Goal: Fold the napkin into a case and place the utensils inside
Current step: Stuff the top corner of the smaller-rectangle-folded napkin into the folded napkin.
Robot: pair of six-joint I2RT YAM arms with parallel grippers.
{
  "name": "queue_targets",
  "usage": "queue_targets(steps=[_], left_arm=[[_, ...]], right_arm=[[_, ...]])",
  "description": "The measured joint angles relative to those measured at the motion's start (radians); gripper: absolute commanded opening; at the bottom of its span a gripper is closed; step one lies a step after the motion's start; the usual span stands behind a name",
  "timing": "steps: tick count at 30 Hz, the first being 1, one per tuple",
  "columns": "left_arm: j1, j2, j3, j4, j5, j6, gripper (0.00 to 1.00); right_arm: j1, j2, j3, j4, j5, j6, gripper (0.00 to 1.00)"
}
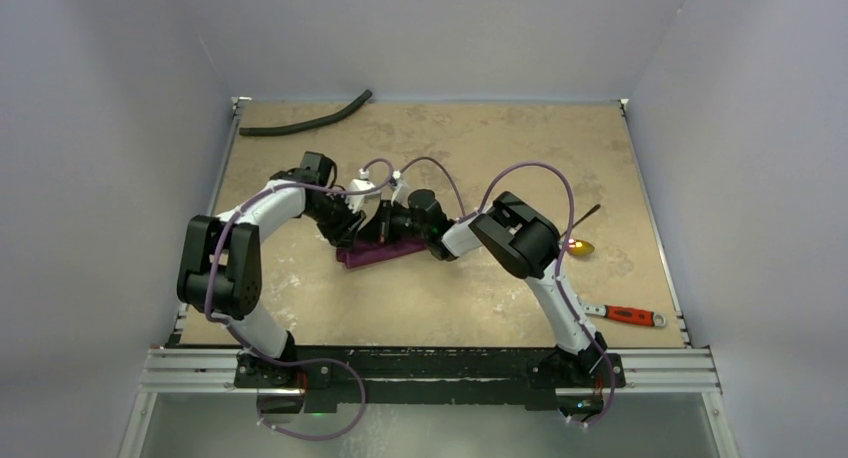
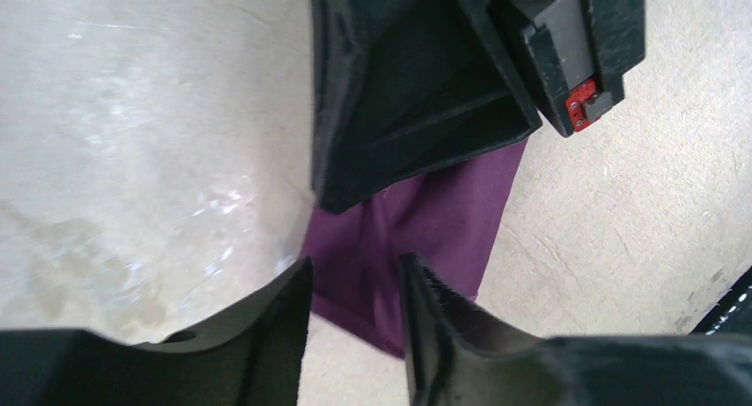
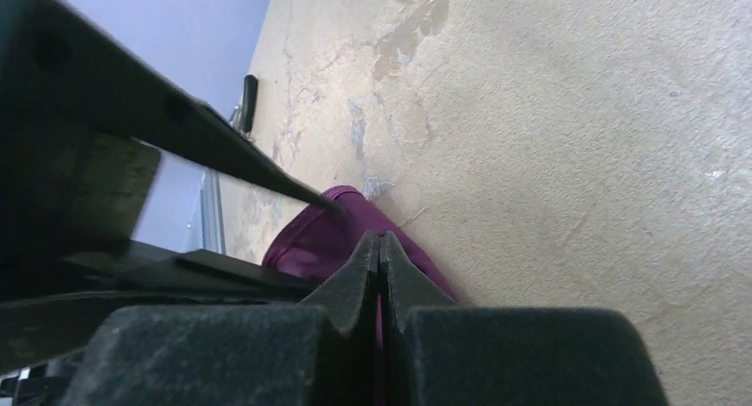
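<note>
The plum-purple napkin [image 1: 378, 252] lies folded into a small flat strip at the table's middle, between both grippers. My left gripper [image 1: 352, 228] hovers over its left end, jaws open, with the cloth [image 2: 417, 224] showing in the gap between the fingers [image 2: 355, 273]. My right gripper [image 1: 408, 224] has its fingertips at the strip's left-to-middle part. Its jaws [image 3: 379, 238] are shut, with a sliver of purple cloth [image 3: 328, 233] between them. The dark-handled spoon [image 1: 582, 244] with its gold bowl lies on the table to the right, apart from the napkin. The fork is hidden.
A red-handled tool [image 1: 626, 315] with silver jaws lies at the near right. A long black hose [image 1: 305, 124] lies at the far left edge. The right gripper's body [image 2: 461, 69] fills the top of the left wrist view, close to the left fingers.
</note>
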Motion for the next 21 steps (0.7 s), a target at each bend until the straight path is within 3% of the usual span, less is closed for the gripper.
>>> queue_targets(steps=[2, 4, 6, 14, 21], left_arm=[[0.007, -0.011, 0.038, -0.038, -0.01, 0.034, 0.58], [0.017, -0.046, 0.08, -0.074, -0.017, 0.082, 0.78], [0.025, -0.093, 0.118, -0.097, -0.018, 0.129, 0.84], [0.03, -0.192, 0.232, -0.188, 0.037, 0.335, 0.91], [-0.036, -0.227, -0.056, -0.168, 0.003, 0.555, 0.95]], right_arm=[[0.001, 0.0, -0.006, 0.011, 0.006, -0.012, 0.0], [0.003, 0.0, -0.013, 0.027, 0.008, -0.019, 0.0], [0.004, 0.0, -0.017, 0.038, 0.008, -0.029, 0.0], [0.004, 0.0, -0.048, 0.103, 0.007, -0.049, 0.0], [0.003, 0.001, -0.05, 0.116, -0.006, -0.047, 0.0]])
